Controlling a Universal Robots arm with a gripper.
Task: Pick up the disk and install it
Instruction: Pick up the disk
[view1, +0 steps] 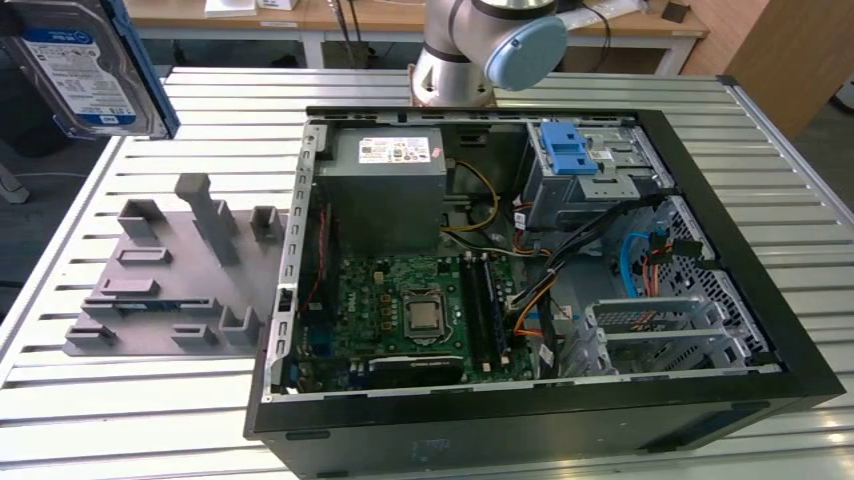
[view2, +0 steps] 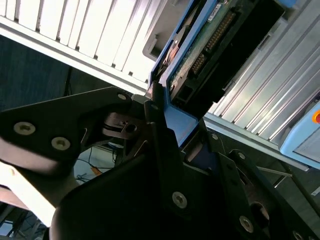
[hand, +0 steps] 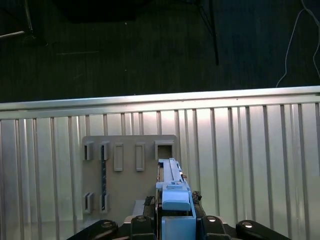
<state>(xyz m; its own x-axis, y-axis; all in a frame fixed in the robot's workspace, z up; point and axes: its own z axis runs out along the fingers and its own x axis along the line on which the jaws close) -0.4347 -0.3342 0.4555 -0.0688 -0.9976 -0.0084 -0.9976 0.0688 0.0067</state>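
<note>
The jaws are clamped on the blue carrier edge of the disk (view2: 220, 40), so the gripper (view2: 165, 115) holds it on edge. In the exterior view the disk hangs high at the exterior view's left, above the gray slotted fixture (view1: 174, 270) on the slatted table (view1: 134, 410), well apart from the open computer case (view1: 747, 200).

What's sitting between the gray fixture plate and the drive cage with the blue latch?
In the exterior view: the computer case's side wall, then the gray power supply and a few cables, between the fixture plate and the drive cage.
</note>
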